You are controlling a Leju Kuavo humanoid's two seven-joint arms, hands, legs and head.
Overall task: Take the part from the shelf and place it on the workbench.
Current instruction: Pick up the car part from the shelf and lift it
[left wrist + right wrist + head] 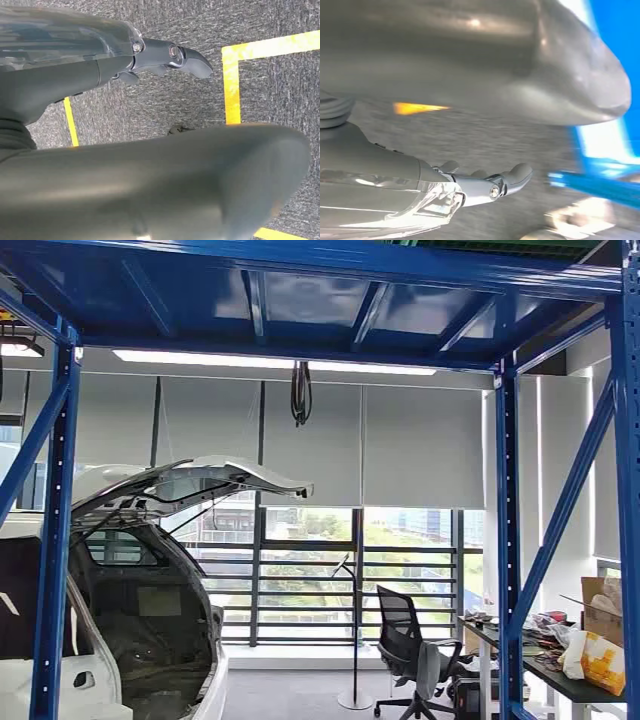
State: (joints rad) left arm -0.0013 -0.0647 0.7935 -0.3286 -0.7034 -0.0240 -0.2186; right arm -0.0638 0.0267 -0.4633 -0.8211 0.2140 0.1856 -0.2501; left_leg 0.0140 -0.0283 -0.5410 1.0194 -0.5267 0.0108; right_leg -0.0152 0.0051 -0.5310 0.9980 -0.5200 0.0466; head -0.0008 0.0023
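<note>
Both robot hands, left robot hand (170, 115) and right robot hand (497, 125), hang empty above carpet (162, 95).

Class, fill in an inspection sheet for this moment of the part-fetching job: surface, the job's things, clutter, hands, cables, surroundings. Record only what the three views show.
Surface: grey carpet with yellow tape lines under the hanging arms.
Job's things: no part seen; blue rack frame stands around the view; whether the dark table at the right is the workbench cannot be told.
Clutter: cardboard box, yellow-and-white bag and small items on that table.
Hands: left hand and right hand hang over the floor, fingers apart, holding nothing.
Cables: a dark coiled bundle hangs from the overhead beam.
Surroundings: white car with raised tailgate, black office chair, floor lamp, windows with blinds.
</note>
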